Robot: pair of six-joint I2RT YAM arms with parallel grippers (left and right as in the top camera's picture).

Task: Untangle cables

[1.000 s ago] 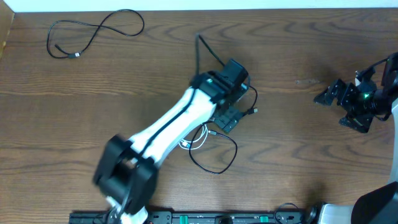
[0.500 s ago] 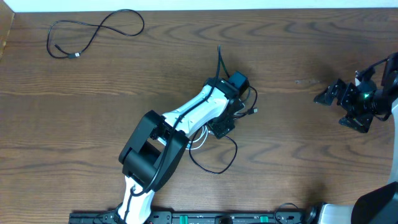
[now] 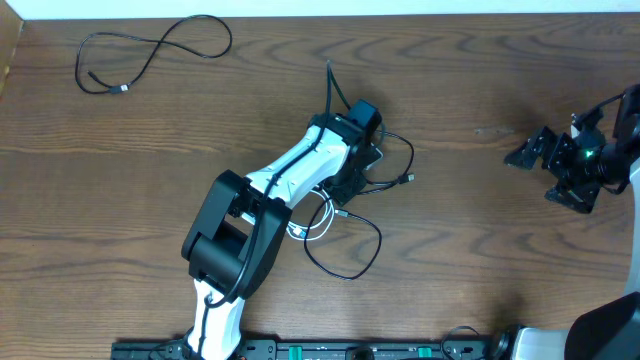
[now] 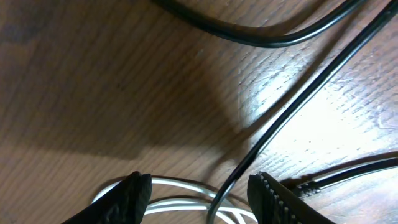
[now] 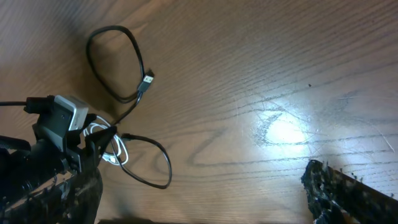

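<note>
Wood table point(image 3: 500, 260): 1 black cable point(image 3: 157, 52) lies free, far-left corner. 2 remain knotted mid-table, second black cable point(image 3: 345, 277) crossing white coil point(image 3: 318, 225). My left gripper point(image 4: 202, 196) straddles both, jaws apart, probably nothing pinched yet. Right gripper point(image 3: 540, 165) spread wide, idle, well apart. Roughly 1 of 3 done.

The table point(image 3: 520, 240) is brown wood with wavy lines in it. A white strip point(image 3: 420, 7) runs along its far edge. A bright spot point(image 5: 283, 132) shines on the wood.
</note>
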